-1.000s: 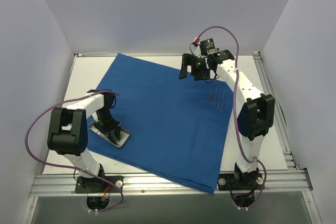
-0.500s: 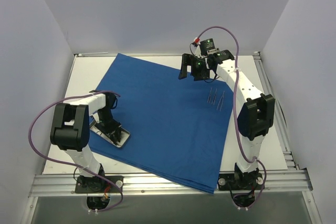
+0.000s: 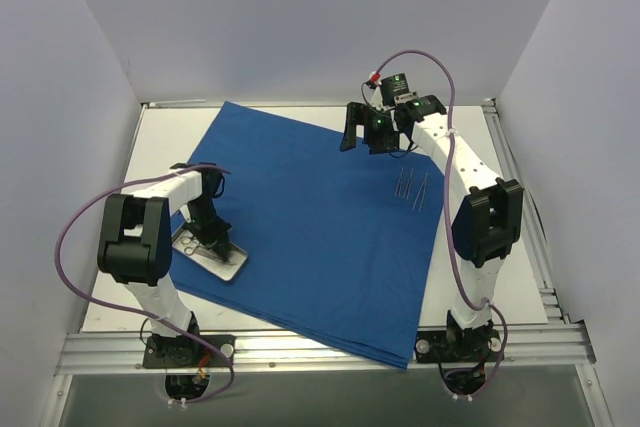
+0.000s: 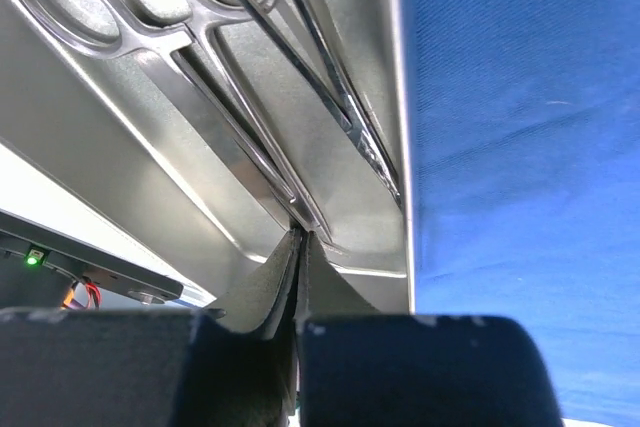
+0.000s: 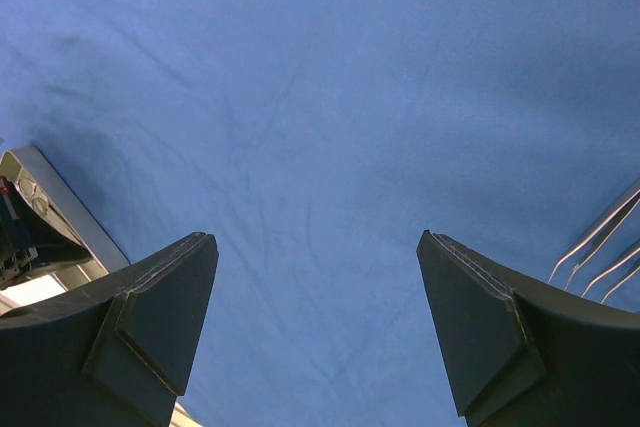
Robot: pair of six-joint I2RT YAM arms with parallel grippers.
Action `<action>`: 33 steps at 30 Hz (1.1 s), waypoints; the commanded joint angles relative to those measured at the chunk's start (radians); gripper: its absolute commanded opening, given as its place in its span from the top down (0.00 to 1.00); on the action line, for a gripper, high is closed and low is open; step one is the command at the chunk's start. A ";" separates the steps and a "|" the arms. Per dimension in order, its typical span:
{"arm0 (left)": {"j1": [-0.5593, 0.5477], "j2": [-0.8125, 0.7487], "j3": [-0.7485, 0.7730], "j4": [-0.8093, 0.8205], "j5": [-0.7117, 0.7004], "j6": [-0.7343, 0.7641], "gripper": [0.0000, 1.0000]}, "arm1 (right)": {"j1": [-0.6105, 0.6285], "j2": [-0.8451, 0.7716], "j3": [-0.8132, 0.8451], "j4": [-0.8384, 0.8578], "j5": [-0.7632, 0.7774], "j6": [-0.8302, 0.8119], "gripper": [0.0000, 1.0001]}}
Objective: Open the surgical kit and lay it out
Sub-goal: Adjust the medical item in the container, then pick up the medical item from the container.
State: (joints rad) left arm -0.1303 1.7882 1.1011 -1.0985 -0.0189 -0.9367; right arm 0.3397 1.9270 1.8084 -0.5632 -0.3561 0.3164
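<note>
The left gripper (image 4: 300, 247) is pressed together on the tip of a thin silver instrument (image 4: 240, 147) in the shiny tray (image 3: 236, 259), lower left on the blue cloth (image 3: 320, 217). The instrument is probably light, stiff and slippery, so mid-shaft seems the safer hold. The right gripper (image 5: 315, 237) hangs spread wide at upper right.

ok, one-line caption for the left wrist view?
Left gripper, jaws shut on a silver instrument in the metal tray, blue drape alongside.

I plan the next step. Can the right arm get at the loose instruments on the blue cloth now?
Probably yes. The right gripper hangs open over the blue cloth, and the loose instruments lie uncovered close by, with nothing on them.
</note>
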 commanded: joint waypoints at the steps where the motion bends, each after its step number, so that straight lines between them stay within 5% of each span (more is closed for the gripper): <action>1: -0.003 -0.010 0.037 0.016 -0.015 0.010 0.98 | -0.002 0.017 0.017 -0.007 0.005 0.003 0.15; 6: -0.003 -0.050 0.045 -0.012 -0.003 0.003 0.95 | 0.001 0.017 0.016 -0.007 0.005 0.001 0.15; 8: -0.003 -0.070 0.052 -0.027 -0.012 -0.002 0.72 | 0.002 0.018 0.012 -0.006 0.003 0.001 0.15; 12: -0.003 -0.073 0.059 -0.049 -0.013 -0.004 0.63 | 0.005 0.021 0.006 -0.001 -0.007 0.003 0.15; 28: -0.003 -0.026 -0.056 0.086 0.063 -0.017 0.64 | 0.009 0.004 -0.012 0.005 -0.014 0.000 0.15; 33: -0.002 -0.035 -0.046 0.071 0.043 -0.010 0.80 | 0.010 0.006 -0.009 0.002 -0.011 0.001 0.15</action>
State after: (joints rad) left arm -0.1303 1.7565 1.0443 -1.0485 0.0387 -0.9409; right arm 0.3420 1.9293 1.8053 -0.5632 -0.3569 0.3164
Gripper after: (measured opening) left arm 0.239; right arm 0.850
